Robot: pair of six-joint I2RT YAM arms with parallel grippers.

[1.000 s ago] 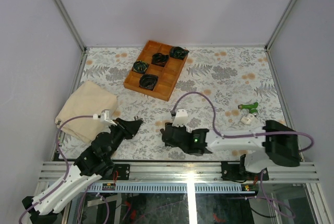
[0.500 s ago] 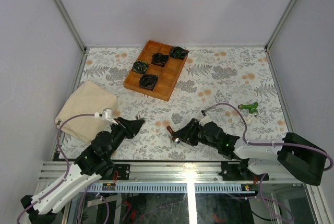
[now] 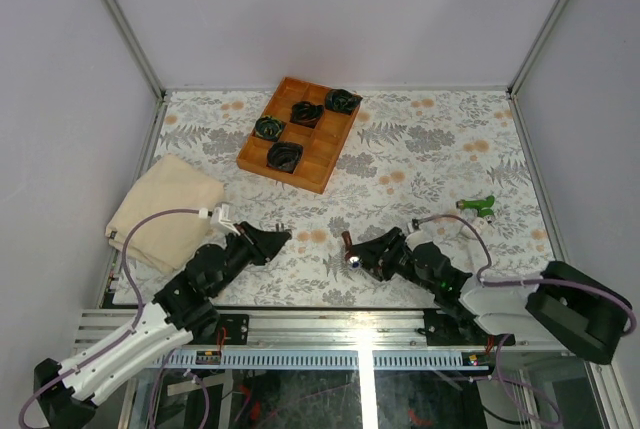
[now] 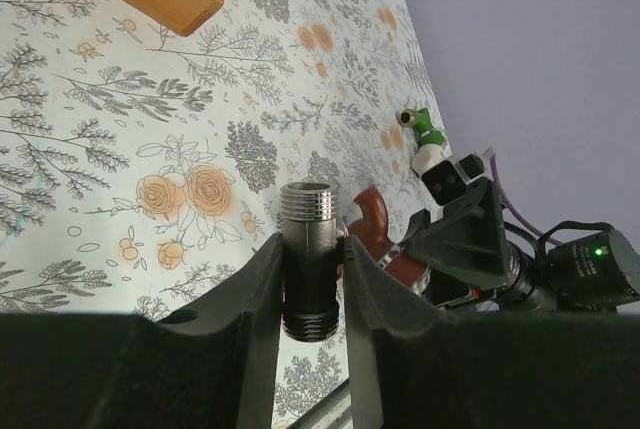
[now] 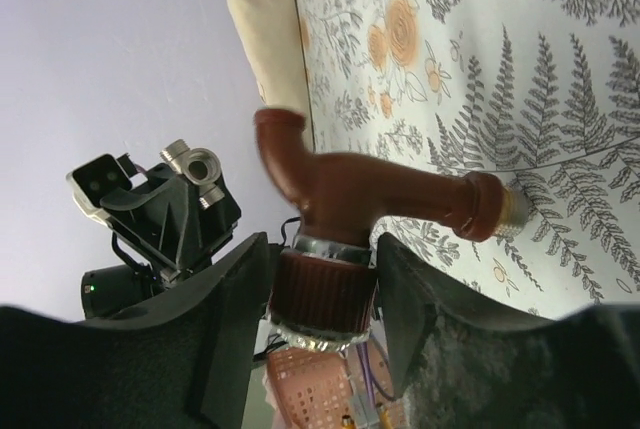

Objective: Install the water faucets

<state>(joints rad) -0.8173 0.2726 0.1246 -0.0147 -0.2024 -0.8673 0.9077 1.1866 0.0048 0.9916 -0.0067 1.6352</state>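
The left gripper [image 3: 278, 238] lay low in the lower left of the top view, its fingers clenched on a short silvery fitting [image 4: 308, 204] with a threaded end that stood upright between them in the left wrist view. The right gripper [image 3: 354, 253] sat just right of the bottom centre, aimed toward the left one, and its fingers were grasping the red-brown faucet [image 5: 380, 194] by its ribbed round cap. In the right wrist view the spout curved to the upper left and a brass-tipped end pointed right. From above, that faucet [image 3: 348, 245] hung near the fitting but apart from it, over the flowered table [image 3: 420, 149]. The green faucet [image 3: 478, 206] lay on the table toward the right edge, well away from both grippers. The left wrist view showed it at the upper right [image 4: 424, 127] with a small white piece [image 4: 431, 158] just beside it (whether the two touched was unclear). A wooden tray [image 3: 300, 176] sat at the upper centre with black-and-green coils [image 3: 285, 156] in its compartments. A folded beige cloth [image 3: 165, 209] lay at the left edge.
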